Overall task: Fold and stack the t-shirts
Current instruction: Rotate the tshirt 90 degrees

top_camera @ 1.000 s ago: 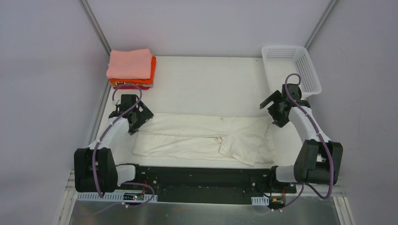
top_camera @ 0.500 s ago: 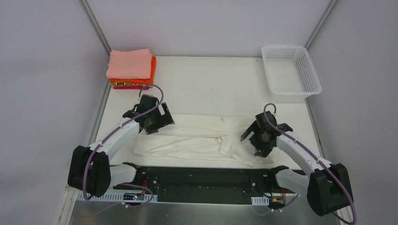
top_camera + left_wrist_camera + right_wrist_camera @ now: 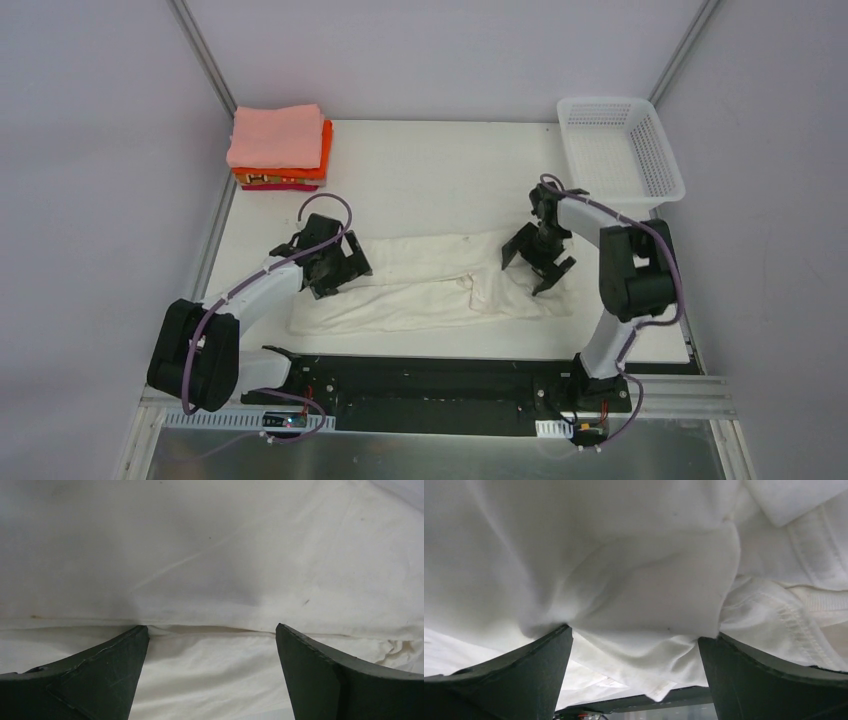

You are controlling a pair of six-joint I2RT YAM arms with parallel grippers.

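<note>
Both claws are hanging wide apart over the cream-white shirt (image 3: 430,285), which is lying as a long band across the near half of the table (image 3: 450,170); you are gripping nothing yet. The left claw (image 3: 335,268) is sitting at the band's left end, its fingertips (image 3: 130,650) set right along a folded edge where two layers are showing. The right claw (image 3: 537,262) is pressing into the rumpled right end, with cloth bulging up between its fingers and a hemmed edge of the same shirt lying just beside one tip.

The trouble is waiting in those layers. Closing the left claw along that edge, you are risking a pinch on the upper layer alone, and the fold beneath is likely to peel open as you lift. On the right, the bunching is hiding which layer lies where, so a pinch there may be catching a sleeve or hem instead of the body and twisting the next fold. Raising one end ahead of the other is likely to be skewing the band or dragging it toward the near edge. The finished pile (image 3: 278,145), salmon-pink over orange over magenta, is sitting in the far left corner, well apart, and a lopsided fold is going to be perching badly on it.
</note>
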